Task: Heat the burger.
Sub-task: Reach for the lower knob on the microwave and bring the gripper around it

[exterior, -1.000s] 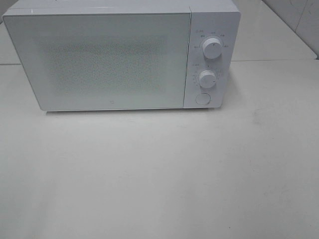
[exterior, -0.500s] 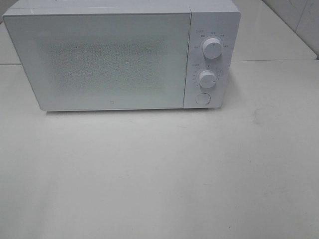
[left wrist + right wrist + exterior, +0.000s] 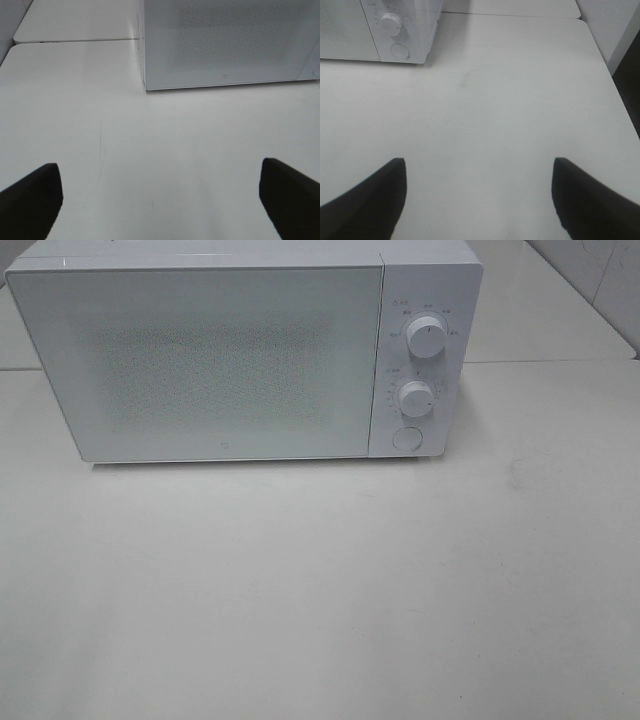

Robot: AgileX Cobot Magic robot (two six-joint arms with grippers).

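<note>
The burger is out of view in every frame. A white microwave (image 3: pixel 220 360) stands at the back of the white table (image 3: pixel 320 590) with its door shut; the speckled window shows nothing I can make out inside. In the left wrist view my left gripper (image 3: pixel 160 167) hovers over bare table in front of the microwave door (image 3: pixel 225 45), its jaws wide open and empty. In the right wrist view my right gripper (image 3: pixel 478 162) is open and empty over the table, to the right of the microwave's control panel (image 3: pixel 395 30). Neither gripper shows in the exterior high view.
The control panel has an upper knob (image 3: pixel 427 339), a lower knob (image 3: pixel 415 398) and a round button (image 3: pixel 406 437). The table's right edge (image 3: pixel 615 95) drops off beside a wall. A seam runs between two tabletops behind the microwave (image 3: pixel 75 41).
</note>
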